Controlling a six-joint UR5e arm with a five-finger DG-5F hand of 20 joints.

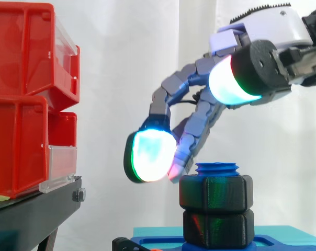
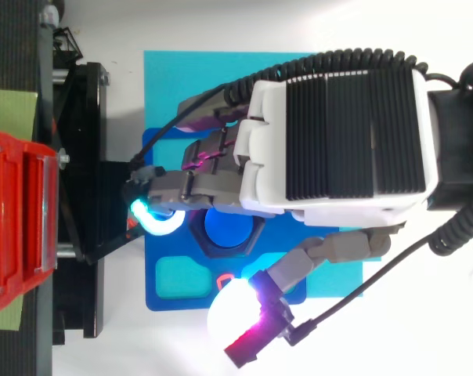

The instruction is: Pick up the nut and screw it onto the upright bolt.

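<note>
A blue upright bolt (image 1: 216,168) rises from a blue base plate (image 2: 174,298), its top end seen from above as a blue disc (image 2: 227,229). Two black hexagonal nuts sit stacked on it: the upper nut (image 1: 215,191) just under the bolt's tip, the lower nut (image 1: 218,226) against the plate. My hand (image 2: 338,133) hovers over the bolt, fingers arched down and loosely spread. One glowing fingertip (image 1: 150,157) hangs left of the upper nut; a slimmer finger reaches the nut's top left corner. The thumb pad (image 2: 236,313) stands apart on the near side. Nothing is held.
Red bins (image 1: 22,99) are stacked on a black stand (image 1: 37,214) to the left, close to the fingertips. The base plate lies on a cyan mat (image 2: 162,86). A white curtain hangs behind.
</note>
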